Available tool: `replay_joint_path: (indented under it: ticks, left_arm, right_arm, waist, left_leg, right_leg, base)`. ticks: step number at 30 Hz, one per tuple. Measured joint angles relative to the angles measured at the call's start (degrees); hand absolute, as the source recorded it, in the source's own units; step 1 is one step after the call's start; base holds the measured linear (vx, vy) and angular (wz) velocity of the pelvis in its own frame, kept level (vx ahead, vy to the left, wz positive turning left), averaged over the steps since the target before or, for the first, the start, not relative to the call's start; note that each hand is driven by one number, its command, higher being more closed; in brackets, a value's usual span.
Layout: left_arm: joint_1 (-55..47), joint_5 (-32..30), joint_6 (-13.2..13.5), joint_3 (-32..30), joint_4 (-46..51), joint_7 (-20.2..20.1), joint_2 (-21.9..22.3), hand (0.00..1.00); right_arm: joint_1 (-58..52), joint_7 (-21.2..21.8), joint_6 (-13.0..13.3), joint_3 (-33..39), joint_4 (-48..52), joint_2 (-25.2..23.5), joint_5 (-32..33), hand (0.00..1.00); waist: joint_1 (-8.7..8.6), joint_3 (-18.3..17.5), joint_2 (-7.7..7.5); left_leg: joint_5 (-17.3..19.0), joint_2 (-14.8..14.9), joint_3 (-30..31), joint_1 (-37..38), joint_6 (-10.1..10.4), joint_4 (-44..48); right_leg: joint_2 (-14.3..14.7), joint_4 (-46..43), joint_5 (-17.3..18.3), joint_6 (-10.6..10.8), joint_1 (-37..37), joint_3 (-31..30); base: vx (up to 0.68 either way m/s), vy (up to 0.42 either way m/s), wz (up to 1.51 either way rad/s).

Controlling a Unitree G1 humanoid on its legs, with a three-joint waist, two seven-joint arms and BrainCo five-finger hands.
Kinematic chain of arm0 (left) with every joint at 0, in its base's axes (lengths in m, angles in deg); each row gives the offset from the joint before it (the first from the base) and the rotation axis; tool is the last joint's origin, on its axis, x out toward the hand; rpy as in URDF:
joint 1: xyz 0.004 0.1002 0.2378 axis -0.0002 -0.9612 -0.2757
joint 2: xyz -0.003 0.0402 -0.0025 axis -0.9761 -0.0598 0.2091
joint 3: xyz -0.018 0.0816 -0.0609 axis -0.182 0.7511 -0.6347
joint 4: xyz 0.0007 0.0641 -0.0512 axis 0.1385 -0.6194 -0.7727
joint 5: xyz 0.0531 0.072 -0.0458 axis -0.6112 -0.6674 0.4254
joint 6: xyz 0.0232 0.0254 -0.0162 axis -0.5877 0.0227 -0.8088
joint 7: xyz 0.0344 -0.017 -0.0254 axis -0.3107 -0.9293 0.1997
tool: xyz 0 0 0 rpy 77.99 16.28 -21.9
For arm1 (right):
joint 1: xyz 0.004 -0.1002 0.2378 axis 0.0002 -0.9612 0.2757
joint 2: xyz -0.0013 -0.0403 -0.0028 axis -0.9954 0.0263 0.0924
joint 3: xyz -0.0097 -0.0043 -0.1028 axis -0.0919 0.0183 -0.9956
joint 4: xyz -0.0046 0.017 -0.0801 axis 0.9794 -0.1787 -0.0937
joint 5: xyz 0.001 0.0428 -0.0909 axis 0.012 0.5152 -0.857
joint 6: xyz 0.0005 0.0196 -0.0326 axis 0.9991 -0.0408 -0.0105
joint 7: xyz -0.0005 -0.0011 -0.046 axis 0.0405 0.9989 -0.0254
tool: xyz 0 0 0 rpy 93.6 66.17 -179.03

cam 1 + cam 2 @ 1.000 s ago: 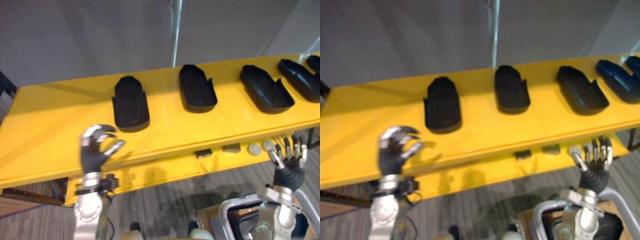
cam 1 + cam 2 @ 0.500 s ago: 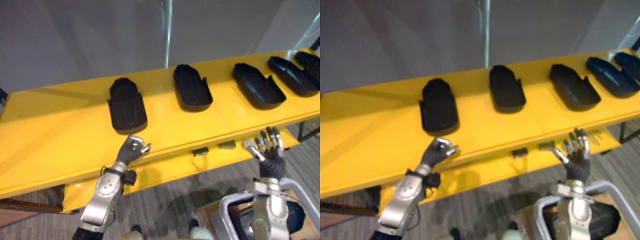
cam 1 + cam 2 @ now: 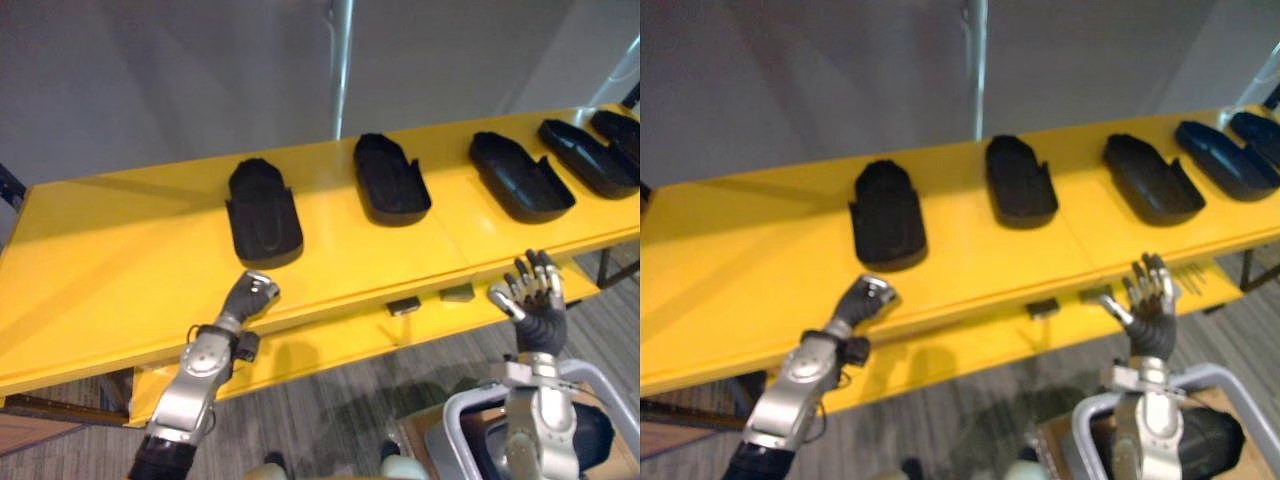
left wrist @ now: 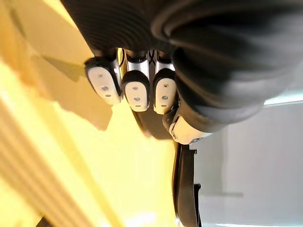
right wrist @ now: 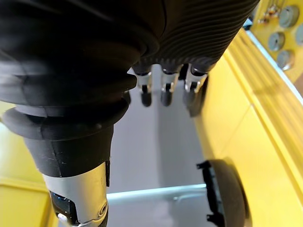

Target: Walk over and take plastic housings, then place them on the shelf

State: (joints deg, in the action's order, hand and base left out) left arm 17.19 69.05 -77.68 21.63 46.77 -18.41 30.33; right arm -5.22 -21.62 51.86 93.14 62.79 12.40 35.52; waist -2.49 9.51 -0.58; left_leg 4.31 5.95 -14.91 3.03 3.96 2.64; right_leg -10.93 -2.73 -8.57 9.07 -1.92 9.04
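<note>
Hovering at the front edge of the yellow bench (image 3: 100, 260), the left hand (image 3: 255, 293) is balled up and seems to hold nothing. The right hand (image 3: 535, 290) is raised by the front edge too, fingers spread. The plastic housings (image 3: 392, 180) sit in a row nearer the back edge. Balled up like that, the left hand might bump the nearest housing (image 3: 263, 212) and shove it away.
</note>
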Motion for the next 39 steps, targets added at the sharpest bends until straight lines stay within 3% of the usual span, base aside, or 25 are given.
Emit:
replay_joint_path:
  ticks: [19,29,33,37,39]
  left_arm:
    - [9.01,6.61,2.40,-1.51,-18.96,1.88,-1.03,1.00]
    - [9.86,7.01,6.18,-3.09,-25.19,4.40,-1.03,1.00]
    - [10.45,7.01,6.94,-4.36,-27.10,5.91,-1.08,1.00]
    - [10.50,7.03,7.95,-5.55,-27.64,7.26,-1.11,1.00]
    - [10.52,7.02,8.77,-6.00,-28.38,7.50,-1.08,1.00]
  right_arm:
    - [0.71,3.61,-0.24,-0.31,-4.12,1.58,0.07,0.00]
    - [0.75,4.90,-0.71,-0.30,-4.16,2.16,0.11,0.00]
    - [0.71,5.02,-0.71,-0.28,-4.30,2.16,0.23,0.00]
    - [0.73,5.93,-0.71,-0.47,-4.50,2.16,0.23,0.00]
    - [0.81,5.93,-0.71,-0.53,-4.63,2.18,0.24,0.00]
  waist:
    - [-1.62,-2.66,-0.83]
    - [-2.59,-3.45,-1.05]
    - [-3.11,-3.57,-1.27]
    - [-3.06,-4.37,-2.90]
    - [-3.06,-4.38,-3.00]
  left_leg:
    - [-0.09,0.83,-2.86,0.21,0.27,-0.28]
    - [-0.28,1.10,-4.35,1.02,0.55,-0.59]
    - [-0.81,1.14,-4.62,1.11,1.19,-0.96]
    - [-3.08,0.92,-5.16,2.32,2.51,-4.17]
    - [-4.51,1.20,-6.05,3.80,3.31,-6.79]
  right_leg:
    - [0.70,0.04,-1.09,-1.35,1.96,-6.20]
    - [1.07,0.36,-0.52,-2.10,1.97,-8.13]
    - [1.12,0.43,1.21,-3.46,2.03,-8.53]
    - [1.15,0.67,5.05,-2.52,2.05,-8.84]
    - [1.73,0.68,6.26,-1.88,1.98,-8.85]
  base:
    - [-0.03,0.013,-0.08]
    - [-0.04,0.002,-0.07]
    - [-0.03,-0.038,-0.04]
    - [-0.01,-0.083,-0.03]
    - [0.00,-0.103,-0.04]
